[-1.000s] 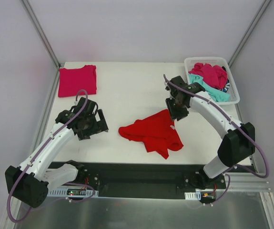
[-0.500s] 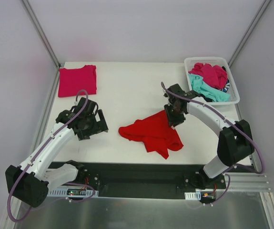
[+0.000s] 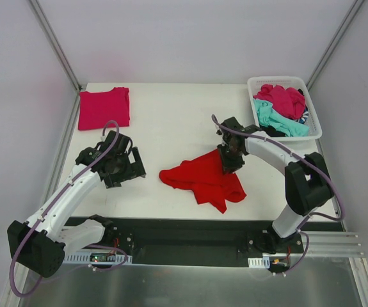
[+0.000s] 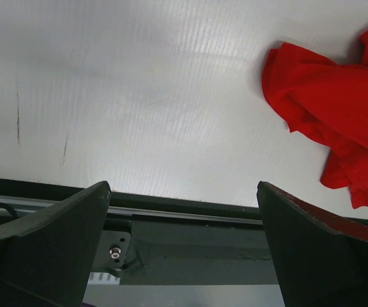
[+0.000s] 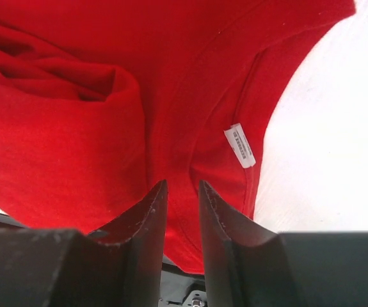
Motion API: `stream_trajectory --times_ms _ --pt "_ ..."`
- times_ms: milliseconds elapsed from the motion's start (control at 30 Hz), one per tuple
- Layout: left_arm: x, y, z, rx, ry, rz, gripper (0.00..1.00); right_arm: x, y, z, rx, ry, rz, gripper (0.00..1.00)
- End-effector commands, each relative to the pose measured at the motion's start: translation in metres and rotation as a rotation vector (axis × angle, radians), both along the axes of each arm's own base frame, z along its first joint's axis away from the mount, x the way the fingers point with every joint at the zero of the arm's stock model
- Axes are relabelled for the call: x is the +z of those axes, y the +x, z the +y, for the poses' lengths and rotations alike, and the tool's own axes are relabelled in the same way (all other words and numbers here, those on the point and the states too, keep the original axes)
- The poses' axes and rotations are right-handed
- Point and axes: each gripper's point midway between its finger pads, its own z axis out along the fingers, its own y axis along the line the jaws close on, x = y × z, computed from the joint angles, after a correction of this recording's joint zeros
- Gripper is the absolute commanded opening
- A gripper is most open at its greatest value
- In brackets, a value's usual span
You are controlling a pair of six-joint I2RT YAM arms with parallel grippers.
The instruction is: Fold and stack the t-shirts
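Red t-shirt (image 3: 203, 179) lies crumpled under my right gripper (image 5: 182, 192), jaws almost together; I can't tell if they grip. Left gripper (image 4: 184, 192) hangs open. Pink t-shirt (image 3: 104, 107), basket (image 3: 280, 78) far away.

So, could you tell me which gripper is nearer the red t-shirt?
Right. The right gripper is just above the red t-shirt near its far edge; the left gripper hangs open over the table, left of it.

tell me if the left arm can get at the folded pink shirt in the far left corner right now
Probably yes. The left gripper is open and empty, the folded pink shirt lies on its side of the table, and nothing stands between them. Its reach that far is the one doubt.
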Motion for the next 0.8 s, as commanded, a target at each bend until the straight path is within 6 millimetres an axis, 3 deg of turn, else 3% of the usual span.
stream_trajectory --times_ms 0,367,467,567,633,767 --pt "0.000 -0.002 0.004 -0.011 0.032 -0.002 0.99 -0.009 -0.001 0.008 0.004 0.022 0.020 0.29" --pt "0.002 -0.002 0.005 -0.012 0.035 -0.004 0.99 -0.030 -0.002 0.009 0.014 0.013 0.062 0.27" --pt "0.003 -0.002 0.005 -0.011 0.033 -0.005 0.99 -0.029 -0.002 0.010 0.013 0.014 0.064 0.15" --pt "0.003 -0.002 0.005 -0.010 0.032 -0.006 0.99 -0.026 -0.004 0.013 0.011 0.028 0.071 0.13" --pt "0.002 -0.002 0.005 -0.010 0.032 -0.005 0.99 -0.022 -0.004 0.014 0.008 0.039 0.067 0.01" --pt "0.002 -0.003 0.005 -0.011 0.030 -0.002 0.99 -0.005 0.000 0.015 0.004 0.039 0.034 0.01"
